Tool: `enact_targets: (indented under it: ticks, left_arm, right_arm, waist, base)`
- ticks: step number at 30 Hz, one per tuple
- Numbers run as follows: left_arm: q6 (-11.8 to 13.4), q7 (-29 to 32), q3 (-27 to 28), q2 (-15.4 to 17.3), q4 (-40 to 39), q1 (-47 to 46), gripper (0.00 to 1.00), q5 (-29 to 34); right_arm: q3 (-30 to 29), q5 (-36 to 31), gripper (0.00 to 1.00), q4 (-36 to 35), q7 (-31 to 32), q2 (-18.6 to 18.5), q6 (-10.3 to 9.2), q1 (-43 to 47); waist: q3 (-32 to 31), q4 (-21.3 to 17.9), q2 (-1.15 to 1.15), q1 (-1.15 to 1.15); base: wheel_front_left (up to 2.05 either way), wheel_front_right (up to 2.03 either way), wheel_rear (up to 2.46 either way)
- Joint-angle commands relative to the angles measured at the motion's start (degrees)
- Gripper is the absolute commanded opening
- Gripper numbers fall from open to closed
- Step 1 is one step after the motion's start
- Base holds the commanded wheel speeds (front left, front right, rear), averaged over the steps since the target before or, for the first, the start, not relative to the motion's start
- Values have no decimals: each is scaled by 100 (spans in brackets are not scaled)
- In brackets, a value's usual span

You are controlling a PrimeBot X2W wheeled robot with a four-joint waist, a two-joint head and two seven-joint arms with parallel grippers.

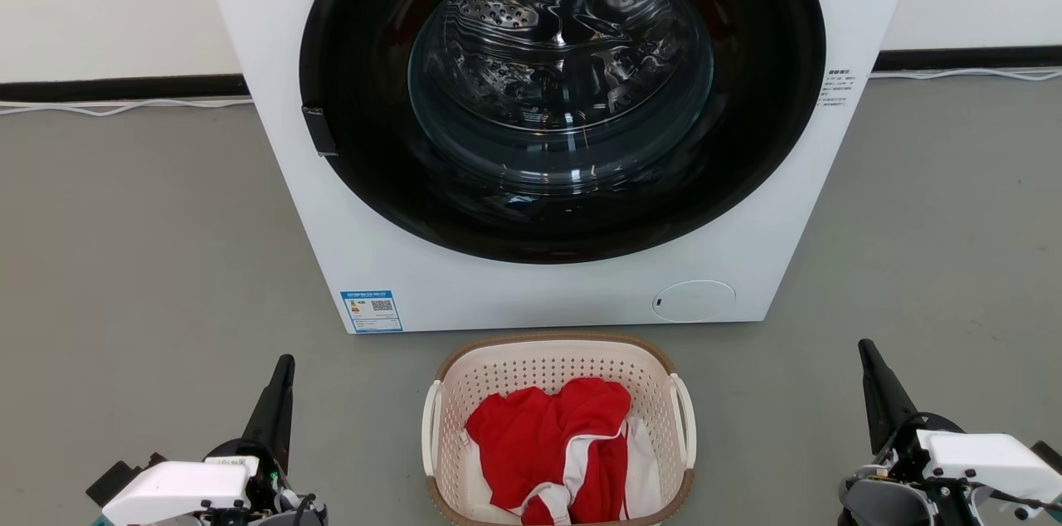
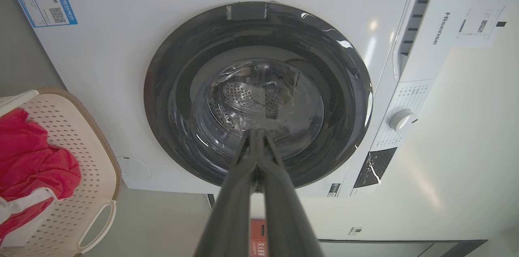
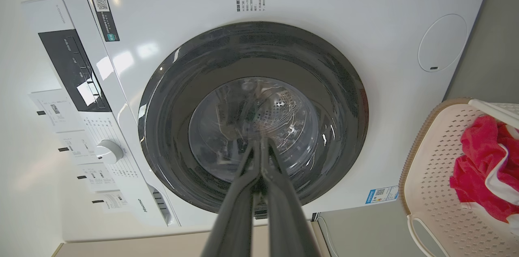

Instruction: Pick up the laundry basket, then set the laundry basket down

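Observation:
The laundry basket [image 1: 465,381], cream-white and perforated with a brown rim and white loop handles, stands on the grey floor just in front of the washing machine, at the bottom centre of the head view. Red and white clothes [image 1: 556,443] lie in it. My left gripper [image 1: 284,367] is shut and empty, well to the basket's left. On the other side my right gripper [image 1: 865,348] is shut and empty, well to the basket's right. In the left wrist view the basket [image 2: 87,155] is at the left edge; in the right wrist view the basket [image 3: 429,184] is at the right edge.
A white front-loading washing machine [image 1: 348,252] with a closed dark round door [image 1: 564,94] stands right behind the basket, against a pale wall. Cables [image 1: 124,105] run along the skirting. Grey floor [image 1: 149,260] spreads on both sides.

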Motion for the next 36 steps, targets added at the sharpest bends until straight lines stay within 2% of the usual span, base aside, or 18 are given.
enact_targets:
  ticks: [1, 36]
  left_arm:
    - [-42, 34, 176, 76, -165, -317, 0, -3]
    - [-42, 34, 175, 76, -165, -317, 0, -3]
  right_arm:
    - [108, 38, 0, -167, 44, -62, 41, -236]
    - [108, 38, 0, -167, 44, -62, 41, -236]
  waist:
    - [0, 0, 0, 0]
    - [0, 0, 0, 0]
  base:
    - [0, 0, 0]
    - [0, 0, 0]
